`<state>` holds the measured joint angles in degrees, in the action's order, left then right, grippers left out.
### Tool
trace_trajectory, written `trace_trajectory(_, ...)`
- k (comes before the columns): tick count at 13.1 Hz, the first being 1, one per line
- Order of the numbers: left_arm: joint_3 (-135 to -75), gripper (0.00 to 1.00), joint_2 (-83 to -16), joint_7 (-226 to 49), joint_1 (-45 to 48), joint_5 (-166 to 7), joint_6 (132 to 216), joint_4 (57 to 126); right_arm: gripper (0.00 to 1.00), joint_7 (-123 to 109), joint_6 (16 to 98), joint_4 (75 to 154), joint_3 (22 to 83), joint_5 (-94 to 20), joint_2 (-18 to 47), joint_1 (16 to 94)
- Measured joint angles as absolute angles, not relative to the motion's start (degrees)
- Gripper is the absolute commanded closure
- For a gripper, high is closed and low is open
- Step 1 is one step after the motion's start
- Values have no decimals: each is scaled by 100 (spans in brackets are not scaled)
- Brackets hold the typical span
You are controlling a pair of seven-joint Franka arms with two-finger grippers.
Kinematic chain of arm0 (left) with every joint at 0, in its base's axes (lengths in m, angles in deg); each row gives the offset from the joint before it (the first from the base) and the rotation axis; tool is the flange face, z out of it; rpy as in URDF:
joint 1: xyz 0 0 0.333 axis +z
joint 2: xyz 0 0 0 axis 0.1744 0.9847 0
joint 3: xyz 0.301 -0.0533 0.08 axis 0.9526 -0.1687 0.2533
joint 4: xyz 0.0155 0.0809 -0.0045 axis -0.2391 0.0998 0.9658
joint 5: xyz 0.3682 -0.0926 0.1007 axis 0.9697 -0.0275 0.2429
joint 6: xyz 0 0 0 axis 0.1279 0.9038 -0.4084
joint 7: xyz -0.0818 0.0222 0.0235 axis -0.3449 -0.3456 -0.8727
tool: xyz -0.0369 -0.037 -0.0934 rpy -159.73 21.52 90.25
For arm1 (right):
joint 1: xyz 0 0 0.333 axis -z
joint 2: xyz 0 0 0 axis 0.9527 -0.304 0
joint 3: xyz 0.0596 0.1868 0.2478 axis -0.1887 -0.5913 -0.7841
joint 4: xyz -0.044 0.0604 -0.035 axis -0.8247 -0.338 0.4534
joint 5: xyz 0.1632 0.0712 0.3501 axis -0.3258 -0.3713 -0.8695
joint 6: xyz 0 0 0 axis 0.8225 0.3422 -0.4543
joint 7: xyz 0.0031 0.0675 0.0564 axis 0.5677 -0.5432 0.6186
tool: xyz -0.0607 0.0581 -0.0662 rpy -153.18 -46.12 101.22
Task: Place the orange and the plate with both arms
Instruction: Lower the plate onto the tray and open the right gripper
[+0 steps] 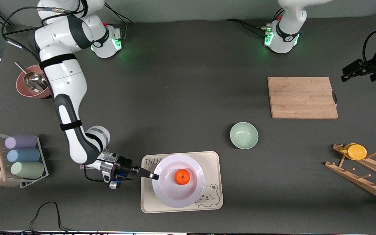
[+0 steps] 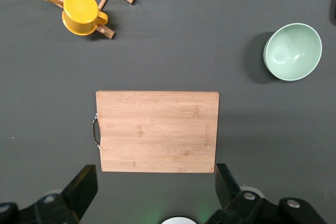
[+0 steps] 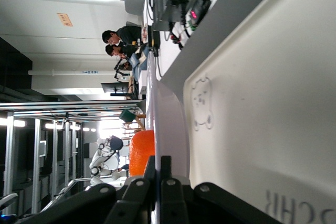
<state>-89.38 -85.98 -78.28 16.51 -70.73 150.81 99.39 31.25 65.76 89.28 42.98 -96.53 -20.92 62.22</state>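
While left gripper (image 2: 152,195) idle, splayed — right gripper (image 1: 152,176) low, clamped on plate (image 1: 175,194) rim.

Orange (image 1: 182,176): bright orange. Plate (image 1: 168,192): glossy white, faint lavender. Tray (image 1: 212,195): beige w/ bear line-drawing + dark lettering. Bowl (image 1: 243,135): mint green. Board (image 1: 302,97): light wood grain. Cup (image 1: 356,151): yellow. Table (image 1: 188,81): dark grey. Grippers (image 1: 153,176) (image 1: 346,75): black.
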Motion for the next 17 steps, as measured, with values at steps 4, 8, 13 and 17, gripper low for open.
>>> trace_trajectory(4, -8957, 0, -8599, -7827, 1649, -7072, 15085, 9998, 100, 3283, 6813, 8822, 4297, -9645, -2383, 6057)
trace_trajectory(8, -8958, 0, -8599, -7827, 1649, -7070, 15086, 10003, 100, 3487, 6876, 8814, 4303, -9644, -2465, 6052)
trace_trajectory(13, -8958, 0, -8599, -7827, 1649, -7068, 15087, 10003, 46, 3490, 6871, 8793, 4389, -9642, -2476, 6073)
trace_trajectory(17, -8958, 0, -8599, -7827, 1649, -7066, 15087, 10003, 39, 3490, 6865, 8717, 4465, -9464, -2473, 6084)
